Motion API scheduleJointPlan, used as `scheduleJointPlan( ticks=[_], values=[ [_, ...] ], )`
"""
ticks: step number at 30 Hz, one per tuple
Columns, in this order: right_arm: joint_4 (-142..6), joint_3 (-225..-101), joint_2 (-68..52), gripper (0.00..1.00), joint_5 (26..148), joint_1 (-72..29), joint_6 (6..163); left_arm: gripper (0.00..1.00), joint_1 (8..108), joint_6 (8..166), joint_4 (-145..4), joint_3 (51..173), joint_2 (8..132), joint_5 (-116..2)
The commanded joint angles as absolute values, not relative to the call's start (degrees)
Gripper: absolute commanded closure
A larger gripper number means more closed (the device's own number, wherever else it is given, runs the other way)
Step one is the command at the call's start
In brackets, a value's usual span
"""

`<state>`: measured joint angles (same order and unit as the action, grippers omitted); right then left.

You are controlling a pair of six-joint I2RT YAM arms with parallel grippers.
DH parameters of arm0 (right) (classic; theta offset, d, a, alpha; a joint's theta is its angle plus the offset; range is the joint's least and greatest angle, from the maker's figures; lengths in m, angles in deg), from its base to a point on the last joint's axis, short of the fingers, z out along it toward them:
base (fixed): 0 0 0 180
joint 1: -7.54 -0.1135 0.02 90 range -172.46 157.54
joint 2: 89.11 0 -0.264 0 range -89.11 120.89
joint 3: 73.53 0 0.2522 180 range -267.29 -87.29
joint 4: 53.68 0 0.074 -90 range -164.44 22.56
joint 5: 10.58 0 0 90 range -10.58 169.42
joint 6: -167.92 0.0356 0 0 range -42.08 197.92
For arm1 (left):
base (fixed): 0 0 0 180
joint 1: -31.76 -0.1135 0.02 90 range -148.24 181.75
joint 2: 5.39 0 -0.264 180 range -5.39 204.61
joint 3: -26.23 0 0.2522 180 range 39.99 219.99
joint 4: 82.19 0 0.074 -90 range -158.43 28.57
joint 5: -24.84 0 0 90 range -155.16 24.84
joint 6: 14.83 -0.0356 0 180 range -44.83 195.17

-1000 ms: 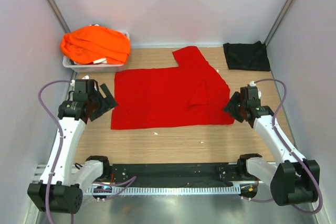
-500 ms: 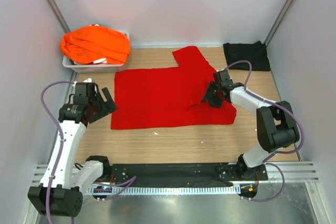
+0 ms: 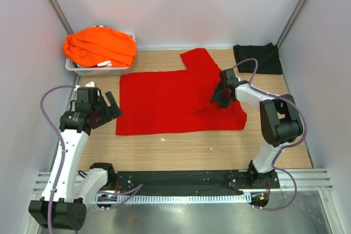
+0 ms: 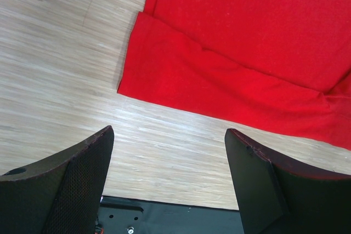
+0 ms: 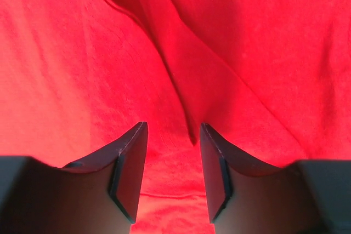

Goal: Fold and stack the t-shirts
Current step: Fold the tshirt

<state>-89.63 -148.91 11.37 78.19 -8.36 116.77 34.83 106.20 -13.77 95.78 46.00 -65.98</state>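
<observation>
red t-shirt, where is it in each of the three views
top external: red t-shirt spread flat in the middle
left wrist: red t-shirt upper right, beyond the open left pincer
right wrist: red t-shirt fills the frame under the right pincer
shared landmark: raised fold, clear in top external and right wrist

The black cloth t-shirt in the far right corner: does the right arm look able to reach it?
Probably yes. The right gripper is closing on the bright red cloth t-shirt, and only flat cloth and wooden table lie between it and the black cloth t-shirt; nothing blocks the way.
</observation>
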Motion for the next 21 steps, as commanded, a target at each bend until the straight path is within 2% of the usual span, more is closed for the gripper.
scheduleJointPlan(
  ticks=[1, 3, 6, 7, 10, 13, 21],
  values=[
    [-88.4, -151.8, 12.2, 0.54, 77.0, -8.3, 115.4, 0.17, 34.7, 105.4, -15.5, 95.6, 45.1, -65.7],
    [-88.4, -151.8, 12.3, 0.55, 77.0, -8.3, 115.4, 0.17, 34.7, 105.4, -15.4, 95.6, 45.1, -65.8],
    [-88.6, -151.9, 12.5, 0.64, 77.6, -8.3, 115.1, 0.17, 34.7, 105.4, -15.4, 95.7, 45.0, -65.9],
    [-88.6, -151.9, 12.2, 0.73, 77.8, -8.3, 115.1, 0.17, 34.7, 105.4, -15.4, 95.6, 45.0, -65.9],
    [-88.7, -152.1, 11.5, 0.89, 78.6, -8.3, 115.4, 0.17, 34.7, 105.4, -15.4, 95.7, 45.0, -66.0],
    [-89.7, -153.6, 10.8, 0.95, 78.7, -8.5, 115.2, 0.17, 34.7, 105.5, -15.4, 95.7, 45.0, -66.1],
    [-92.1, -162.1, 14.8, 0.98, 82.5, -10.3, 115.1, 0.17, 34.7, 105.6, -15.3, 95.6, 44.6, -66.4]
  ],
)
